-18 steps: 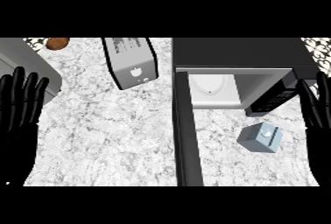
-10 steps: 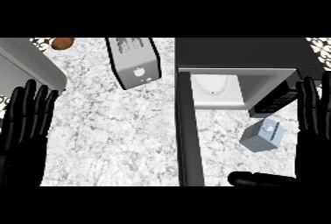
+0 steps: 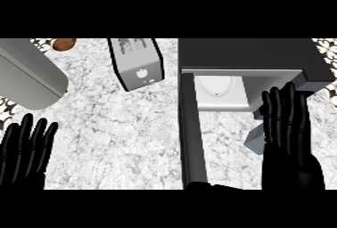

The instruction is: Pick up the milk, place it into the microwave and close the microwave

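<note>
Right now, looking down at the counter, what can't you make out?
All in the head view:
1. Milk: mostly hidden behind the open right hand; only a grey corner shows.
2. Microwave inside: its own top covers all but the front of the white floor.
3. Brown thing at the top left: cut by the edge, too small to name.
4. Grey object at the left: cut by the edge, unidentifiable.

A wide stretch of counter (image 3: 112, 133) was seen open at centre frame, hemmed at right by the microwave's swung-out door (image 3: 189, 133), at top by a toaster (image 3: 135, 62), and at upper left by a grey rounded object (image 3: 26, 75). The passage right of the door was occupied by the right hand (image 3: 289, 138) and the milk carton (image 3: 253, 142).
</note>
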`<state>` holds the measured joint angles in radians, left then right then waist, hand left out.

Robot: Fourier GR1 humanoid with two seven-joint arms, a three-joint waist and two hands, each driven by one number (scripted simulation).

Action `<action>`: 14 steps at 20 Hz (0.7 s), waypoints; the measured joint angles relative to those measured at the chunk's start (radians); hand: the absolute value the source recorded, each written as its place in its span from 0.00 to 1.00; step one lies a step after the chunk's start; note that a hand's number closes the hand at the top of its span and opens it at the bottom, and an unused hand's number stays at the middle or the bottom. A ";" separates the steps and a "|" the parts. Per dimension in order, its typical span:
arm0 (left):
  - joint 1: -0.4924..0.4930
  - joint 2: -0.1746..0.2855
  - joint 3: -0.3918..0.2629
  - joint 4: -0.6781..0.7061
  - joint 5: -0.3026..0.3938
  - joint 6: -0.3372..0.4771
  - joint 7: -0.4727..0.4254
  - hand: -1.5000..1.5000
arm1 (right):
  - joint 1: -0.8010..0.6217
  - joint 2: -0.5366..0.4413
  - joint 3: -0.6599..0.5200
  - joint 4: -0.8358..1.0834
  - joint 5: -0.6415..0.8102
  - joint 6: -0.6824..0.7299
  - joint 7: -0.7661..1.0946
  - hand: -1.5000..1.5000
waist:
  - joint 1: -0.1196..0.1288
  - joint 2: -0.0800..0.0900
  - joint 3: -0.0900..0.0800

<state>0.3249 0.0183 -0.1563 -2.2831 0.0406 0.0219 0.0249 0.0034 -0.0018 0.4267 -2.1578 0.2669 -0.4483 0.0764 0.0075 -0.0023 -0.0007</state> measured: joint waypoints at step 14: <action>0.197 0.016 0.045 -0.063 0.078 -0.093 -0.114 0.00 | 0.090 -0.016 -0.074 0.059 0.028 -0.130 -0.071 0.00 | -0.002 0.001 0.001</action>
<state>0.5222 0.0344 -0.1108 -2.3460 0.1185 -0.0714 -0.0889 0.0929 -0.0181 0.3531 -2.0990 0.2948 -0.5781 0.0054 0.0057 -0.0016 0.0000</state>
